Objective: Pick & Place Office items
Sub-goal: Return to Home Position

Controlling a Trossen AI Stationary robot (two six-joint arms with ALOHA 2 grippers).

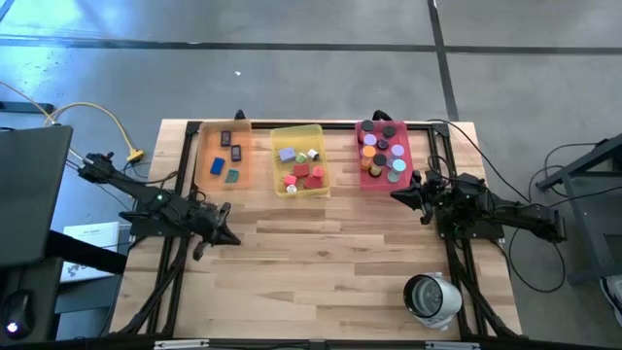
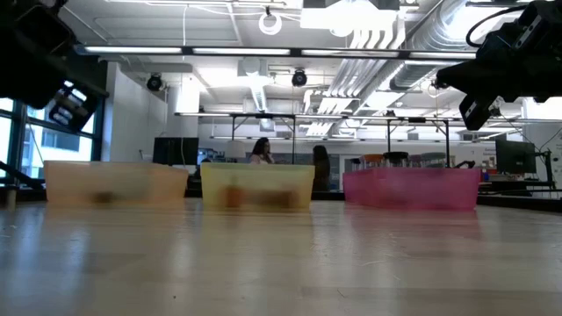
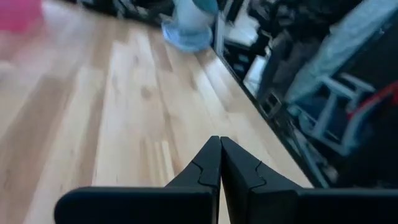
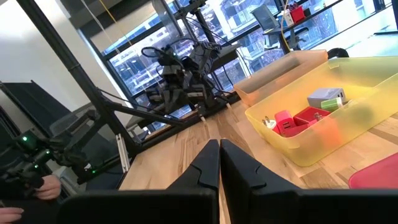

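3 abreast (orange tray (image 2: 81, 182), yellow tray (image 2: 257, 175), pink tray (image 2: 411, 189))

left arm (image 1: 146, 209): black, green light | right arm (image 1: 505, 216): black | left claw (image 3: 220, 143), right claw (image 4: 219, 145): black, pointed

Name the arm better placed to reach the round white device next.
Right. The round white device sits on the table's right side, nearer the right tool than the left tool, which waits across the table. Both are shut and empty.

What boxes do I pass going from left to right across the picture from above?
orange tray → yellow tray → pink tray
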